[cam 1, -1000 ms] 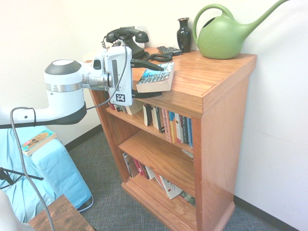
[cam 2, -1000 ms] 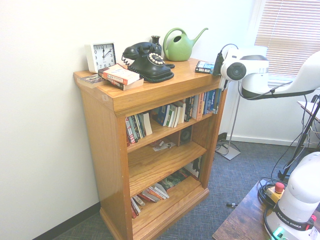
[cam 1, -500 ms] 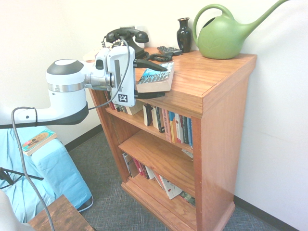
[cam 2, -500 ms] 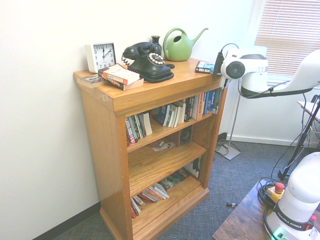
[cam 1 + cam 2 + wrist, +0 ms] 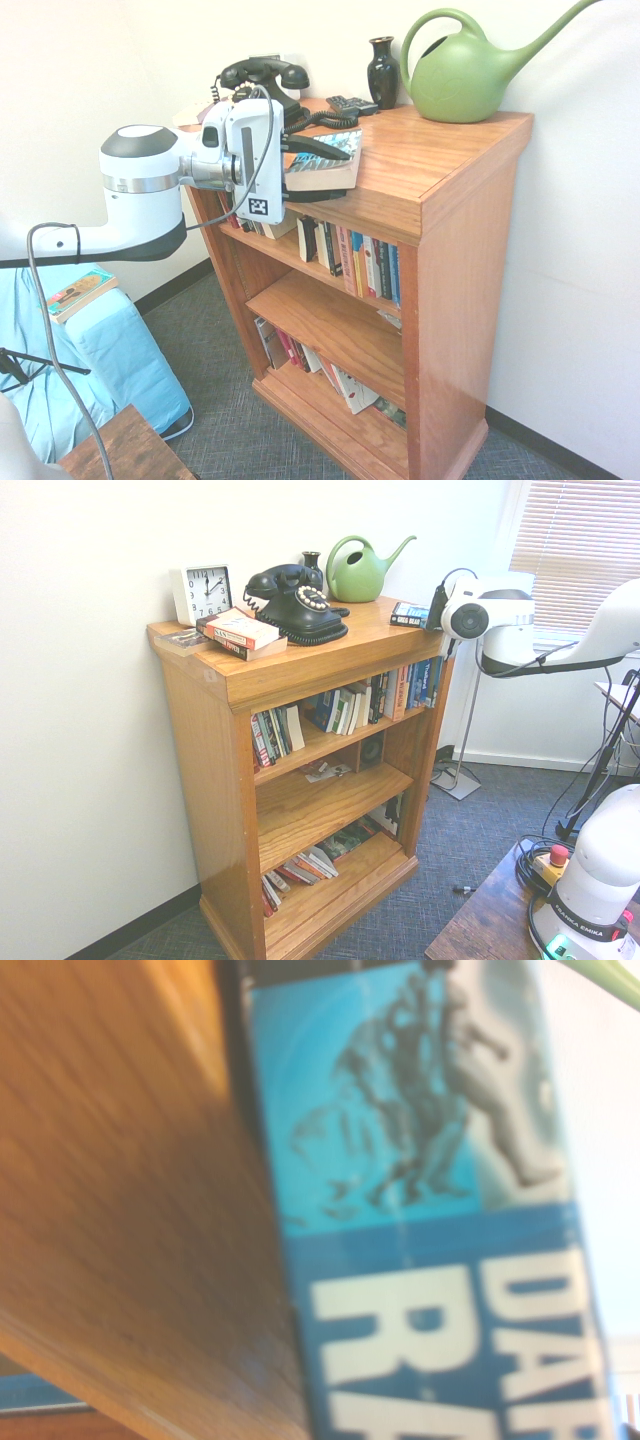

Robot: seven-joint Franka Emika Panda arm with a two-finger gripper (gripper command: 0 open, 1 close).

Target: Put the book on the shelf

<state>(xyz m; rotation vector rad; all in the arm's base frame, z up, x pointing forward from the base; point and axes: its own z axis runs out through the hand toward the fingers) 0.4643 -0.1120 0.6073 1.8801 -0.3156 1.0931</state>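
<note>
The book [image 5: 322, 178], blue-covered with cream page edges, lies flat at the front left corner of the shelf's [image 5: 440, 200] top slab. My gripper [image 5: 343, 172] comes in level from the left, open, with one finger over the cover and the other under the book's edge. From the other side the book [image 5: 408, 613] shows at the slab's right end, on the shelf [image 5: 220, 740]. The wrist view shows the book's cover [image 5: 420, 1260] beside the wood of the shelf [image 5: 120, 1210].
A black telephone [image 5: 262, 75], a dark vase [image 5: 382, 70] and a green watering can [image 5: 460, 70] stand behind the book. A clock [image 5: 202, 592] and stacked books [image 5: 238, 633] sit at the far end. The upper tier is packed with books; a small dark table [image 5: 130, 450] stands below.
My arm has slid toward the shelf. The fingers have narrowed around the book, which has not moved.
</note>
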